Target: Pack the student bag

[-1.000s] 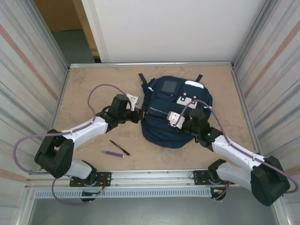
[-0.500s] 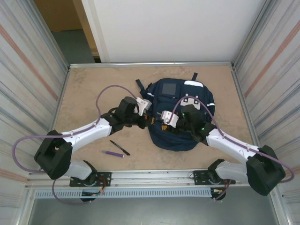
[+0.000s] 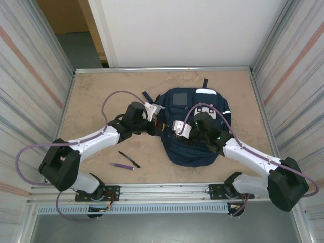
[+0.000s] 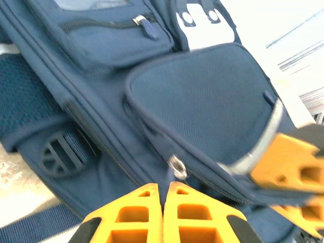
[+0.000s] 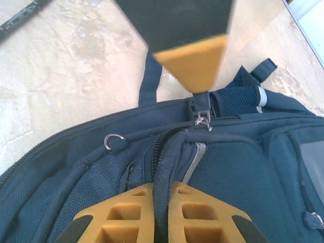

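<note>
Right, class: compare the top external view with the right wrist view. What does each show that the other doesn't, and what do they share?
Top external view: the whole left arm and right arm, a purple pen on the table left of the student bag, and the bag's white front patch.
Right wrist view: a small metal D-ring on the bag's fabric, a zipper pull just below the left tool, and the right tool shut on a raised zipper seam.
Shared: the navy bag, the stone-patterned table, and both tools at the bag's edge.

Ctr-R of table point(image 3: 91, 96) blocked by student bag point(image 3: 195, 154); far-L free, pens point(image 3: 129, 159) front-L.
</note>
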### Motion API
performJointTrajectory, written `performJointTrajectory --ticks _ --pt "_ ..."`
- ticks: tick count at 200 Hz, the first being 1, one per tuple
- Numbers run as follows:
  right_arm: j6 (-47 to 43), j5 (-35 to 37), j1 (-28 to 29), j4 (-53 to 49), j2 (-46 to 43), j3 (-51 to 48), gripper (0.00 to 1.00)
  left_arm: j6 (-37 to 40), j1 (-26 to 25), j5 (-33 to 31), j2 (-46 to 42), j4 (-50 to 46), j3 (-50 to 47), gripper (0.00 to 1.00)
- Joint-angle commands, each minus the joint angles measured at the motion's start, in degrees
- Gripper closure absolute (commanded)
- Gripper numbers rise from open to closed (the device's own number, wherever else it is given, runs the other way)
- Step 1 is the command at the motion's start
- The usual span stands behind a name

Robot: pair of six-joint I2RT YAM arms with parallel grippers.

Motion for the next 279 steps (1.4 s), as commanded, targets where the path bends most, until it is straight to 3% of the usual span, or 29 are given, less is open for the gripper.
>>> performJointTrajectory --ticks 1,34,57,80,90,121,153,179,192,221,238,249,259,270,279 --pt "-2.86 -4.64 1.18 -3.84 -2.89 1.22 1.0 0.14 5.65 -7.57 5.12 4.61 1.61 1.0" --pt "-1.27 -4.42 1.38 -4.35 -1.76 2.57 1.0 3.52 6.37 -6.81 12.67 0.96 8.08 1.0" --pt "-0.26 -2.5 1.58 -4.01 -1.12 3.25 0.77 3.83 6.56 -7.18 13.76 0.5 7.73 1.0" --pt "-1.12 5.75 2.65 -12.61 -1.09 6.69 0.75 1.96 7.39 -7.21 12.0 1.4 5.59 1.0" --pt "-1.64 9.52 2.74 -14.47 -1.55 6.84 0.69 1.91 7.6 -7.04 11.27 1.07 5.25 1.0" --pt "0.34 12.76 3.44 -20.1 -2.21 9.41 0.6 -0.26 7.69 -6.83 9.54 -2.24 5.21 1.0" --pt "4.26 20.23 6.03 -32.66 0.95 14.63 0.6 -3.3 7.31 -6.02 6.49 -2.82 3.56 0.68" --pt "7.02 21.76 6.93 -40.75 2.7 16.52 0.53 -5.48 6.73 -8.62 4.02 -0.47 1.35 0.63" --pt "7.39 23.62 6.92 -38.69 2.43 13.87 0.53 -6.16 6.8 -11.63 2.79 -1.51 0.88 0.62" --pt "9.05 28.51 6.96 -32.29 1.26 10.44 0.54 -9.28 7.23 -24.76 -2.34 -10.67 0.75 0.57" --pt "7.3 24.28 6.86 -30.82 0.35 10.11 0.5 -11.37 7.27 -31.77 -6.52 -16.35 -0.28 0.46" --pt "5.25 20.04 7.0 -33.18 0.27 11.2 0.48 -14.62 7.49 -35.64 -9.51 -19.86 -1.6 0.29" --pt "3.74 16.5 7.11 -35.38 0.09 12.31 0.47 -19.11 8.05 -38.22 -12.13 -23.28 -3.18 0.03" --pt "2.24 13.61 7.45 -35.64 -0.62 12.01 0.45 -23.64 9.78 -37.09 -14.17 -25.6 -5.44 0.01" --pt "0.99 10.73 7.38 -34.78 -1.12 11.14 0.4 -25.27 13.33 -29.45 -14.68 -25.24 -7.71 0.01"
